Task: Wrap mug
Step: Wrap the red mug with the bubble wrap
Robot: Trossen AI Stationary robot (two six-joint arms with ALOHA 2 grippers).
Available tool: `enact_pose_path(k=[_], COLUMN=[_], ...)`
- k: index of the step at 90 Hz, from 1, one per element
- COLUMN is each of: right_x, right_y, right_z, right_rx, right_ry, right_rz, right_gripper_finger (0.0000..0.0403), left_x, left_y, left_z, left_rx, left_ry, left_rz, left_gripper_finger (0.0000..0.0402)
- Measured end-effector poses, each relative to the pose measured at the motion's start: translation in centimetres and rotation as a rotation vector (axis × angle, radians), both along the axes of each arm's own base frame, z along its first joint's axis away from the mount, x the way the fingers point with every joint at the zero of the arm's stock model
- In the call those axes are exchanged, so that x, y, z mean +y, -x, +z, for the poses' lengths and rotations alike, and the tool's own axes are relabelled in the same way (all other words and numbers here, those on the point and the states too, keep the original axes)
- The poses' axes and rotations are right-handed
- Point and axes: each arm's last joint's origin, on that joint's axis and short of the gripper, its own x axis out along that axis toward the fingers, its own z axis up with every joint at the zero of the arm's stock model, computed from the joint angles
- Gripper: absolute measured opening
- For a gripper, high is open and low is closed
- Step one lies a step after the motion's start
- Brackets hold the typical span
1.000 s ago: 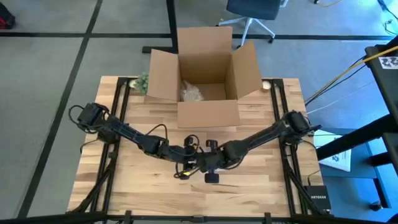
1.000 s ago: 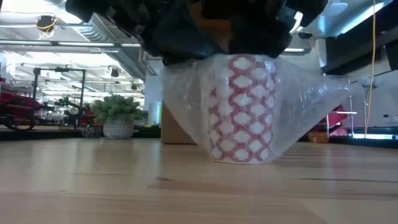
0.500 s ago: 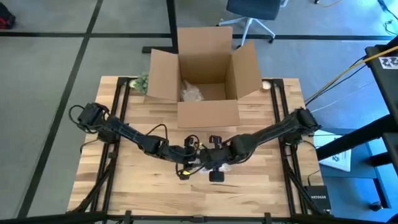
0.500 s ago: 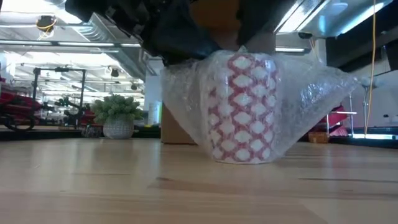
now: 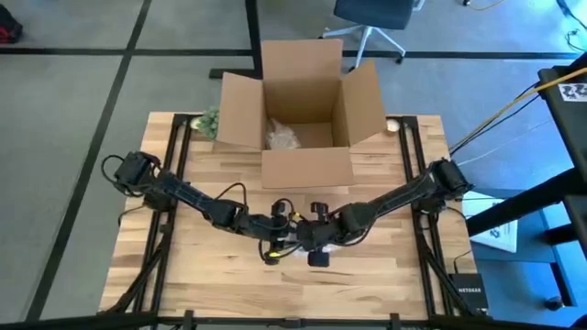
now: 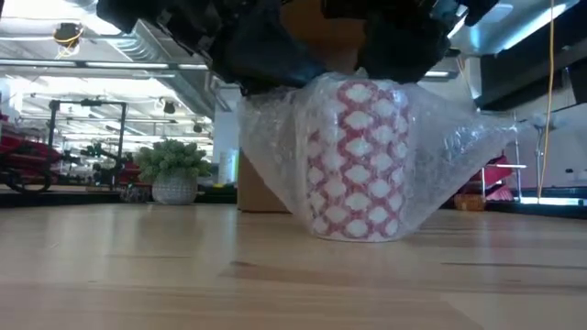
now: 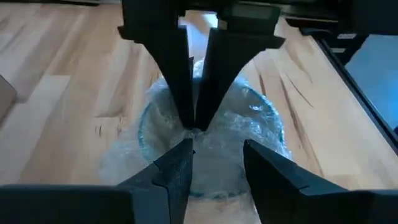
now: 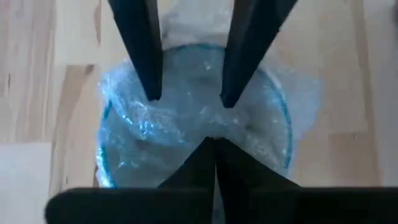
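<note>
Even, soft light filled the overhead view, and the pale wooden slatted table carried only faint shadows beneath the dark arms. At table height, bright ceiling strip lights glowed behind, leaving the dark arm bodies overhead nearly silhouetted. Small highlights glinted on the crinkled clear bubble wrap. In both wrist views the near dark fingers looked soft and blurred.

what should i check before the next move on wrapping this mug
1. The mug stands upright on the table: ok.
2. The bubble wrap covers the mug's side: ok.
3. The right gripper has its jaws shut on the wrap over the mug's mouth: ok.
4. The left gripper has its jaws open above the mug: ok.
5. Wrap snug against the mug: not ok, it flares out loose on one side.
6. Wrap closed on the far side: cannot tell.
</note>
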Motion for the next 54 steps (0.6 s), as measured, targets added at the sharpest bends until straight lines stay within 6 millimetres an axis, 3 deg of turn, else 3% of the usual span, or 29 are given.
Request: enact_pose_path(k=[14, 34, 45, 54], right_x=[0.1, 0.0, 0.1, 0.4], right_y=[-0.2, 0.4, 0.0, -0.5], right_z=[1.7, 6.5, 6.7, 5.6], right_rx=[0.003, -0.030, -0.077, -0.082], right_ry=[-0.006, -0.012, -0.030, -0.064], right_rz=[0.029, 0.045, 0.043, 0.035], right_gripper_finger=[0.0001, 0.0001, 0.0001, 0.0001], left_x=[0.0, 0.0, 0.0, 0.0], left_y=[0.0, 0.0, 0.0, 0.0], left_z=[0.0, 0.0, 0.0, 0.0], left_rx=[0.001, 0.003, 0.002, 0.002], left_ry=[0.000, -0.001, -0.001, -0.001], left_rz=[-0.001, -0.001, -0.001, -0.002], left_gripper_finger=[0.0127, 0.0127, 0.0127, 0.0127])
